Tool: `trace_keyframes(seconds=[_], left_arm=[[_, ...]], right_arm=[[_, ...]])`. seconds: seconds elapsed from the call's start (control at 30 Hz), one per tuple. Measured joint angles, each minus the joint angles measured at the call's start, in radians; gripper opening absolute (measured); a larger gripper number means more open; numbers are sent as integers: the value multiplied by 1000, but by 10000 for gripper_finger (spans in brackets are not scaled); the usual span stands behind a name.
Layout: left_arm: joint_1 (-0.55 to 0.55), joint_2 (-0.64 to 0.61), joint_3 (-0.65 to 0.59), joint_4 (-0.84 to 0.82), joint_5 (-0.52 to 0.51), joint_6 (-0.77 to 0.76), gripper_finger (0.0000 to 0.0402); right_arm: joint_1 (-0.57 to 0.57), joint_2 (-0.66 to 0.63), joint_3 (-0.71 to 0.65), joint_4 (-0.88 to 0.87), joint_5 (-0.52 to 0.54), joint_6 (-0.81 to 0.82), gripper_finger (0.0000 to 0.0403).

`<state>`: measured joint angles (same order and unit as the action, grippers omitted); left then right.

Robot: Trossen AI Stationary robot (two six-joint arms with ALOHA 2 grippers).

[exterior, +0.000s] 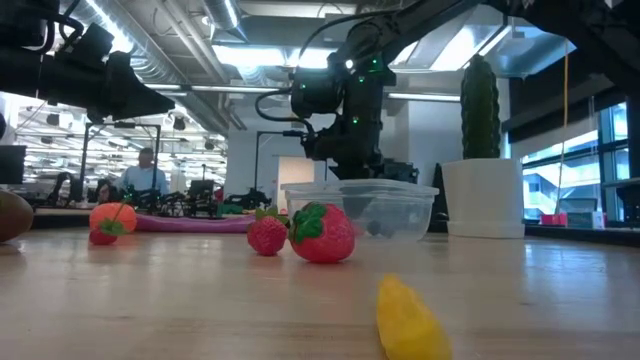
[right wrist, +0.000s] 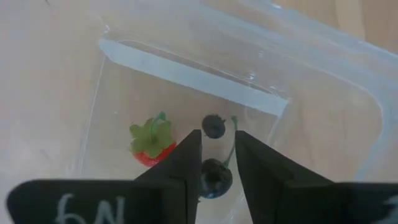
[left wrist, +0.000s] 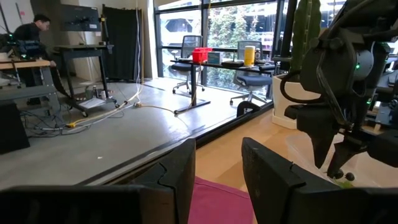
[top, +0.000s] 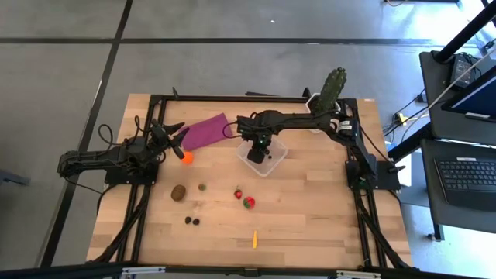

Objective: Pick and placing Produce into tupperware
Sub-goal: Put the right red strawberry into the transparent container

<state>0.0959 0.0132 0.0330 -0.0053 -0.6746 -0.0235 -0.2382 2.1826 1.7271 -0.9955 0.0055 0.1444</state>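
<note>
- Overhead view first: your right gripper [top: 260, 149] hangs over the clear, shallow plastic tupperware box [top: 276, 159] near the middle of the wooden table [top: 325, 217]. Your left gripper [top: 173, 133] waits just beside the small orange toy ball [top: 187, 156], near the flat purple cloth [top: 205, 130]. Loose on the table you have a brown kiwi-like oval [top: 179, 192], two red toy strawberries [top: 245, 198], two dark berries [top: 192, 221] and a small yellow piece [top: 254, 239].
- Table-level view: you see the right gripper reaching down into the tupperware box, with the green cactus in a white pot [exterior: 482, 185] beside it.
- Left wrist view: your left fingers [left wrist: 177, 180] stand slightly apart, holding nothing.
- Right wrist view: your right fingers [right wrist: 183, 165] are a little parted, a dark cherry on a green stem [right wrist: 214, 152] between and beyond them; you cannot tell whether they grip it. A red strawberry with a green cap [right wrist: 151, 142] lies on the box floor beside them.
</note>
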Motion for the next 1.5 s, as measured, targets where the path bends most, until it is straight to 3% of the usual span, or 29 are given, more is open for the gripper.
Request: trace_keyframes(seconds=[0.17,0.43,0.77,1.03,1.3,1.5], left_arm=[[0,0,0,0,0,0,124],[0,0,0,0,0,0,124],[0,0,0,0,0,0,124],[0,0,0,0,0,0,124],[0,0,0,0,0,0,124],[0,0,0,0,0,1,124]], right_arm=[[7,-26,78,-62,-81,-46,102],[71,-222,185,-38,-95,-50,102],[217,-428,112,-21,-93,-72,102],[320,-466,5,18,-94,25,108],[358,-465,-176,190,-98,82,207],[371,-464,-351,388,-83,6,274]])
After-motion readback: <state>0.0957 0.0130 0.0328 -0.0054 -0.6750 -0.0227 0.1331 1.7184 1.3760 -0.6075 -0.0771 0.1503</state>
